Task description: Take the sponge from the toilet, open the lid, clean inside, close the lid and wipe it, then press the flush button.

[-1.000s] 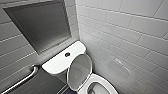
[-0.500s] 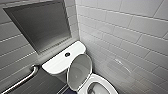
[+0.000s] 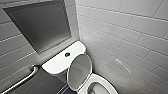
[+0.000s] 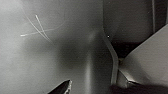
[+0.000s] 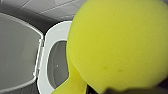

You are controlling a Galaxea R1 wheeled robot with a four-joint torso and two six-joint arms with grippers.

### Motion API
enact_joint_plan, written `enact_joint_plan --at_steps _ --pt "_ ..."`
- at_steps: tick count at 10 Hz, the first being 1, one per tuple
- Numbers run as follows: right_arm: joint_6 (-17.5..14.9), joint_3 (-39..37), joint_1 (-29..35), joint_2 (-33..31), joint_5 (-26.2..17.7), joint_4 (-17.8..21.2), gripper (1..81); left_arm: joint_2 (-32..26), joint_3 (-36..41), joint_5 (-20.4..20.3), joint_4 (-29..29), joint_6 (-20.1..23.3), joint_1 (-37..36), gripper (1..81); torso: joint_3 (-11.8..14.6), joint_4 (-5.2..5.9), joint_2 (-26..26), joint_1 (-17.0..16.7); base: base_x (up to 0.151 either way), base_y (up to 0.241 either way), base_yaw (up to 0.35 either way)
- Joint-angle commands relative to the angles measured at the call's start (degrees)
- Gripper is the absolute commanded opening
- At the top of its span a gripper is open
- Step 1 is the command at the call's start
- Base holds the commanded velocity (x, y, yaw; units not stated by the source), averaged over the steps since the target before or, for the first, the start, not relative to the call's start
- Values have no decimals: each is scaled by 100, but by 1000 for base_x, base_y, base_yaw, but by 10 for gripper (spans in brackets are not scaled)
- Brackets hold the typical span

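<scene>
The white toilet (image 3: 101,80) stands in the corner with its lid (image 3: 80,70) raised, leaning back toward the tank (image 3: 58,63). The round flush button (image 3: 67,54) sits on the tank top. In the right wrist view the yellow-green sponge (image 5: 117,42) looms large, close to the camera, with my right gripper (image 5: 120,90) shut on it. It hangs above the seat ring (image 5: 46,57) and the open bowl (image 5: 58,62), beside the raised lid (image 5: 17,50). My left gripper (image 4: 96,89) is open with nothing in it, close to a smooth grey surface.
A metal grab bar (image 3: 22,80) runs along the left wall beside the tank. A dark recessed panel (image 3: 40,25) is set in the wall above the tank. Glossy tiled wall (image 3: 125,37) closes in on the toilet's right.
</scene>
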Motion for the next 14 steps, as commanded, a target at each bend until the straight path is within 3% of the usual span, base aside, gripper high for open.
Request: enact_joint_plan --at_steps 1,10,14 --pt "-49 -334 924 102 -1155 111 10 50 24 470 14 34 55 811 0 0 0 0 0 0 0" --pt "-40 -2030 2611 1648 -3106 207 10 50 24 461 5 34 55 811 0 0 0 0 0 0 0" --pt "-40 -2988 2981 2439 -3757 181 10 50 24 461 5 34 55 811 0 0 0 0 0 0 0"
